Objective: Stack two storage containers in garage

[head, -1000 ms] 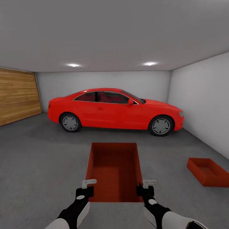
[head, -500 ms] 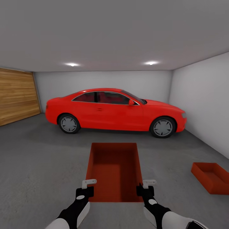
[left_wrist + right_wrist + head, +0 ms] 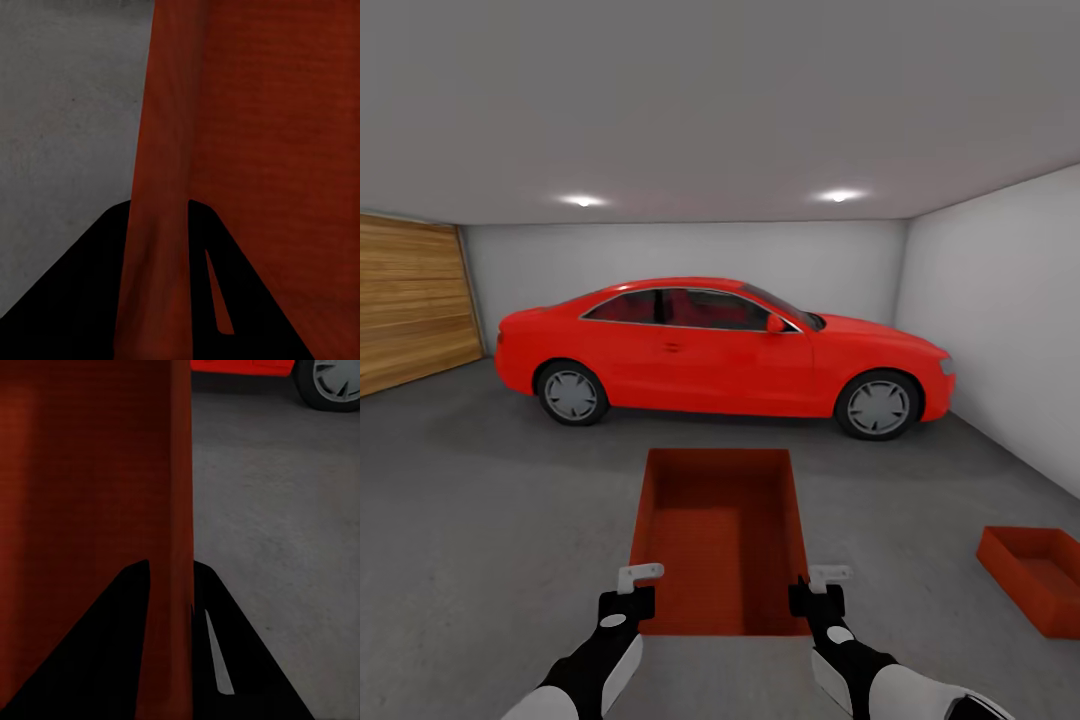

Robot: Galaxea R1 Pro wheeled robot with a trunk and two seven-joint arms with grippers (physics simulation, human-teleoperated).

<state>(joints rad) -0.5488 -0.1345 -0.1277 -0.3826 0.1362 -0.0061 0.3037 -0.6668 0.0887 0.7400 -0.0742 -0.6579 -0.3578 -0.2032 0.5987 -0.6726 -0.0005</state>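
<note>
Left gripper (image 3: 632,585) and right gripper (image 3: 822,588), jaws clamped on opposite walls of the storage container (image 3: 720,535) between them.

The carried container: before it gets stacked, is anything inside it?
The carried container looks empty; only its ribbed bottom shows. The near wall's inner face is hidden, as is the floor beneath.

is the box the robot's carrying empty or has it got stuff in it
Empty. In the head view the carried container shows only its bare orange-red bottom and inner walls, held level between the left end effector and right end effector.
</note>
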